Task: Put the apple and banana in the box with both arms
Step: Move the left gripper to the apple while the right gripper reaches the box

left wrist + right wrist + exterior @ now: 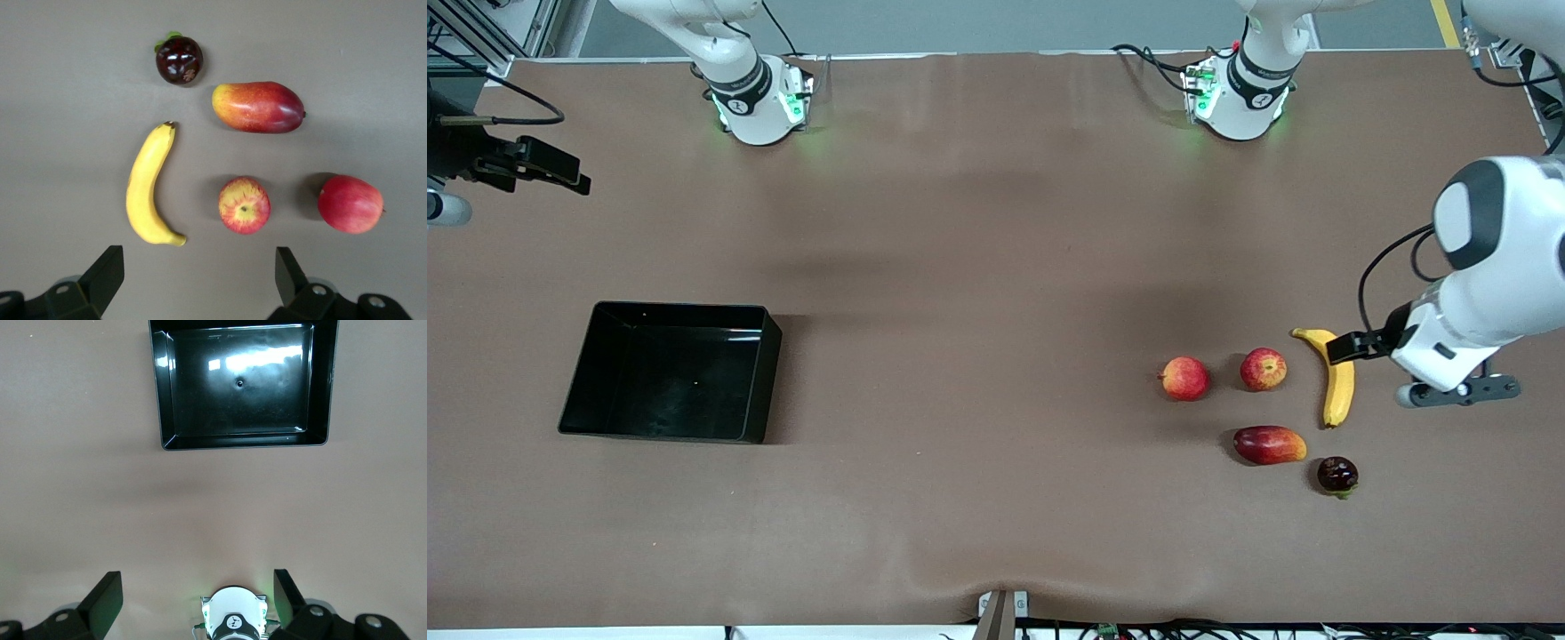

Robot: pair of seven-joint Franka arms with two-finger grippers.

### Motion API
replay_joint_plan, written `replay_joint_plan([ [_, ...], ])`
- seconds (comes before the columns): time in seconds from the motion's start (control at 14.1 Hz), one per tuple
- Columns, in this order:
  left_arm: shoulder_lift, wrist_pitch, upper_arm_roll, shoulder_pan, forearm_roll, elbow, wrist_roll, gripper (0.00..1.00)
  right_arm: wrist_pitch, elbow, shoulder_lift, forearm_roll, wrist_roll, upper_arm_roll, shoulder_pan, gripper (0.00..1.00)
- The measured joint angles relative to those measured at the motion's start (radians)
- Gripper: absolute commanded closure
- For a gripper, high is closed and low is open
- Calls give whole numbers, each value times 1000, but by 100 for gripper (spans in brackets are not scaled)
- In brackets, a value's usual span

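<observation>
The apple (1263, 369) lies toward the left arm's end of the table, beside the yellow banana (1337, 382). My left gripper (1352, 345) hangs open and empty in the air over the banana's upper end. In the left wrist view the banana (150, 187) and the apple (244, 205) lie just past the wide-open left gripper (200, 263). The black box (676, 307) stands empty toward the right arm's end. My right gripper (551, 169) waits open and high at that end; the right wrist view shows the box (162, 393) far from the right gripper (197, 587).
A pinkish-red round fruit (1185, 378) lies beside the apple. A dark-red mango (1269, 444) and a small dark purple fruit (1337, 476) lie nearer the front camera than the apple and banana. Brown cloth covers the table between box and fruits.
</observation>
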Motion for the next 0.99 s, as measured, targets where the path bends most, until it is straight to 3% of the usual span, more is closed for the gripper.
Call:
replay_joint_plan([
  [0.43, 122, 68, -6, -4, 0, -52, 0, 0, 4, -32, 4, -3, 0, -7, -4, 0],
  [0.99, 204, 173, -15, -12, 0, -64, -12, 0, 300, -202, 58, -17, 0, -11, -64, 0],
])
